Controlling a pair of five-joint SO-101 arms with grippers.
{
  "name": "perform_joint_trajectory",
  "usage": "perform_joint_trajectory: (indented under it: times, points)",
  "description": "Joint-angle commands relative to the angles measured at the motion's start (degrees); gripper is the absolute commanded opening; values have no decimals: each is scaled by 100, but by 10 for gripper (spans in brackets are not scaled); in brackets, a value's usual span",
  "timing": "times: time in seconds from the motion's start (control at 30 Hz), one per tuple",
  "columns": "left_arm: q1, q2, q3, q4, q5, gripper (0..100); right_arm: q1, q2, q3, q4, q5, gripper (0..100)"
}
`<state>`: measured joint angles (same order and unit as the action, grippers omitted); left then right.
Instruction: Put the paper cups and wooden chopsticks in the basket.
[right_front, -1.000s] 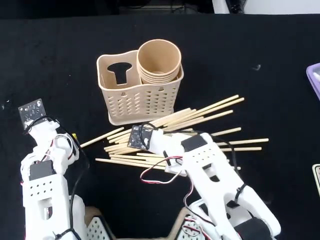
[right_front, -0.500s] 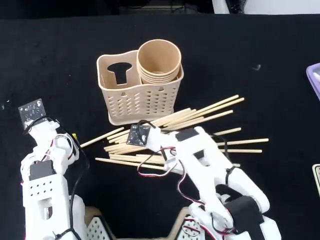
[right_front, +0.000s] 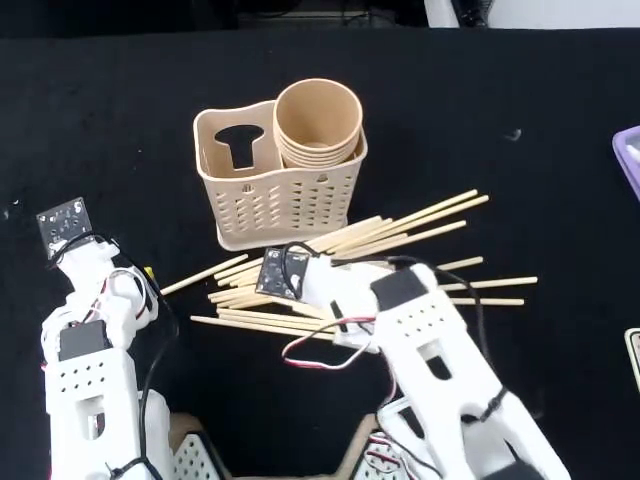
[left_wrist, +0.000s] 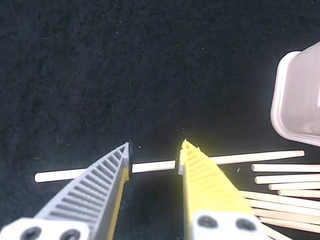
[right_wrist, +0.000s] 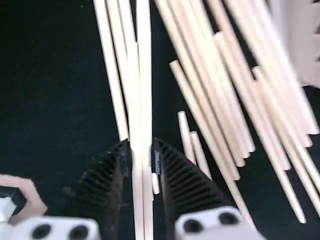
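A beige basket (right_front: 280, 195) stands at the back of the black table, with a nested stack of paper cups (right_front: 318, 120) in its right compartment. Wooden chopsticks (right_front: 380, 240) lie scattered in front of it. My right gripper (right_wrist: 140, 150) is down in this pile, shut on a couple of chopsticks (right_wrist: 142, 90) that run straight out between its fingers. The right arm (right_front: 410, 320) hides part of the pile. My left gripper (left_wrist: 154, 147) is open just above the table, astride one loose chopstick (left_wrist: 240, 158). The left arm (right_front: 95, 330) sits at the front left.
The basket's left compartment (right_front: 232, 150) holds nothing. A basket corner (left_wrist: 300, 100) shows beyond the left gripper. A purple object (right_front: 628, 155) sits at the right edge. Bare black cloth spreads behind and to both sides of the basket.
The right arm rose a little while its wrist stayed over the chopstick pile. The left arm, basket and cups have not moved.
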<state>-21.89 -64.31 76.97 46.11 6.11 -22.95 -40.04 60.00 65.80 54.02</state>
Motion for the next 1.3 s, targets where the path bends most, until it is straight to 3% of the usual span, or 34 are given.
perform_joint_trajectory:
  times: [0.0,0.4,0.73,1.0,1.27]
  points:
    - [-75,-26,-57,-114,-9,170,-158,-154,-92,-26,79,14]
    - [-75,-26,-57,-114,-9,170,-571,620,532,-914,-141,11]
    - [-75,-26,-57,-114,-9,170,-334,233,-1622,1178,-237,11]
    - [-75,-26,-57,-114,-9,170,-360,-1569,-3424,1776,-1591,11]
    - [-57,-26,-57,-114,-9,170,-818,-2114,-3978,-281,-4009,11]
